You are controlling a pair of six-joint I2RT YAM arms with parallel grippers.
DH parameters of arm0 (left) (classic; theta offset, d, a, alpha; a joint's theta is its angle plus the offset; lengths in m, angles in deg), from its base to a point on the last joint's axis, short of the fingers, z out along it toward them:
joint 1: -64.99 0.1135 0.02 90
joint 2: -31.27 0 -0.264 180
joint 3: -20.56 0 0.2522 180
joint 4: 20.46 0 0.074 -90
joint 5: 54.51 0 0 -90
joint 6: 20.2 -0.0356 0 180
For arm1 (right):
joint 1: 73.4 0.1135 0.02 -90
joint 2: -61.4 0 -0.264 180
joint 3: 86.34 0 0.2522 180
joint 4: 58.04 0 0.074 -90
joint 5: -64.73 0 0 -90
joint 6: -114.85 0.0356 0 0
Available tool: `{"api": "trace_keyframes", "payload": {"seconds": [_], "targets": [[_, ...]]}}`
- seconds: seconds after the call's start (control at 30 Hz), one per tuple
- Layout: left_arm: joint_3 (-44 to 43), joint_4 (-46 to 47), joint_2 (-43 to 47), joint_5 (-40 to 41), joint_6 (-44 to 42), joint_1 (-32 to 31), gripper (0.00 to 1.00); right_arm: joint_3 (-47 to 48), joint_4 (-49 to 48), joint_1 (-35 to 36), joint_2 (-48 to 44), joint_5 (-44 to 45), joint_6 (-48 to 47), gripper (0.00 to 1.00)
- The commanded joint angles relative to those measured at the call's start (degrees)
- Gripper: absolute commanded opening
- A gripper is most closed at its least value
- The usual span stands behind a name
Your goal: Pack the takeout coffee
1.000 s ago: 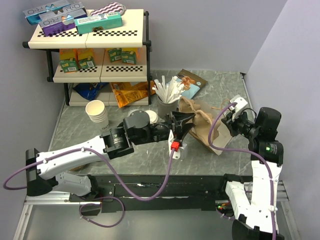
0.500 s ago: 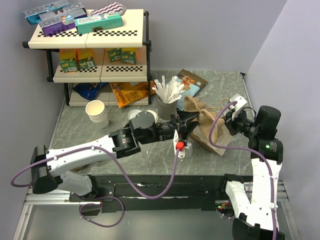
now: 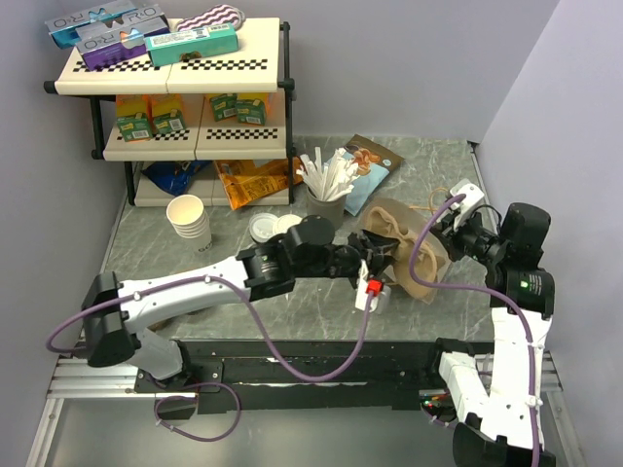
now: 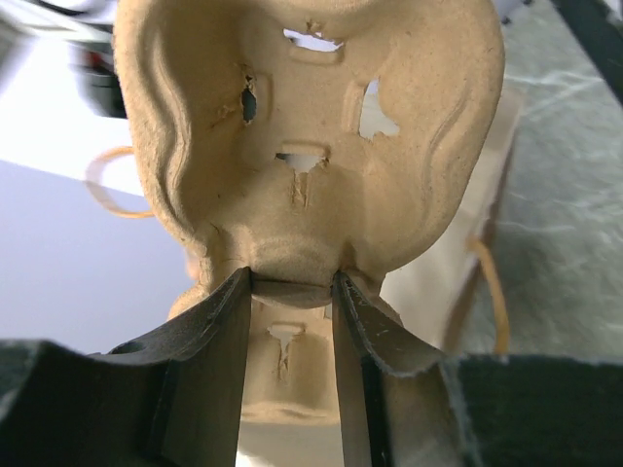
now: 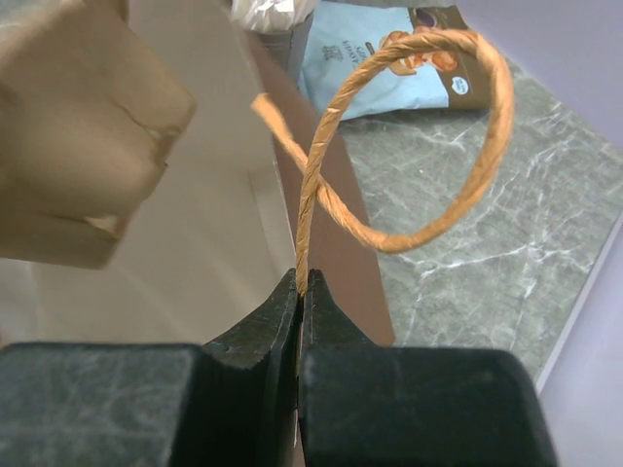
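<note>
Top view: a straw holder (image 3: 326,195), a stack of paper cups (image 3: 190,219) and some loose lids (image 3: 265,227) sit left of the paper bag (image 3: 419,255). The left gripper (image 4: 292,282) is clamped on a pulp cup carrier (image 4: 311,117), which blocks the bag's mouth. The right gripper (image 5: 299,282) pinches the twine handle (image 5: 409,146). The carrier has slid right since a second ago. No telling where the takeout coffee is. The table (image 3: 156,255) is grey marble and the walls are pale.

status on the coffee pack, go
left gripper clamped on pulp cup carrier, at paper bag mouth. right gripper shut on bag handle. takeout coffee not in clear view.
</note>
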Motion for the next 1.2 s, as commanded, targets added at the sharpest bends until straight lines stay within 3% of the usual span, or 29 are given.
{"api": "trace_keyframes", "payload": {"seconds": [0.0, 0.4, 0.6, 0.8, 0.97, 1.17], "targets": [[-5.93, -7.42, -2.42, -1.84, -1.22, 0.05, 0.01, 3.75, 0.38, 0.63, -1.08, -1.10, -1.27, 0.00], [-11.46, -13.47, -8.66, 6.16, -5.35, -0.39, 0.01, 4.71, 6.80, 1.59, -3.72, -0.66, -8.91, 0.00], [-22.61, -24.62, -13.93, 4.33, -2.62, 0.13, 0.01, 6.82, 8.65, 1.86, -3.45, -0.30, -9.71, 0.00], [-22.01, -29.74, -15.87, 5.28, -7.28, -0.04, 0.01, 7.44, 8.47, 1.94, -3.63, -1.09, -9.00, 0.00], [-22.89, -31.06, -18.95, 15.10, -7.37, -1.45, 0.01, 5.68, 8.65, 2.12, -4.59, -0.83, -10.93, 0.00], [-21.40, -25.00, -21.06, 23.82, -6.49, -2.94, 0.01, 5.33, 11.99, 3.08, -4.77, -2.32, -11.03, 0.00]]}}
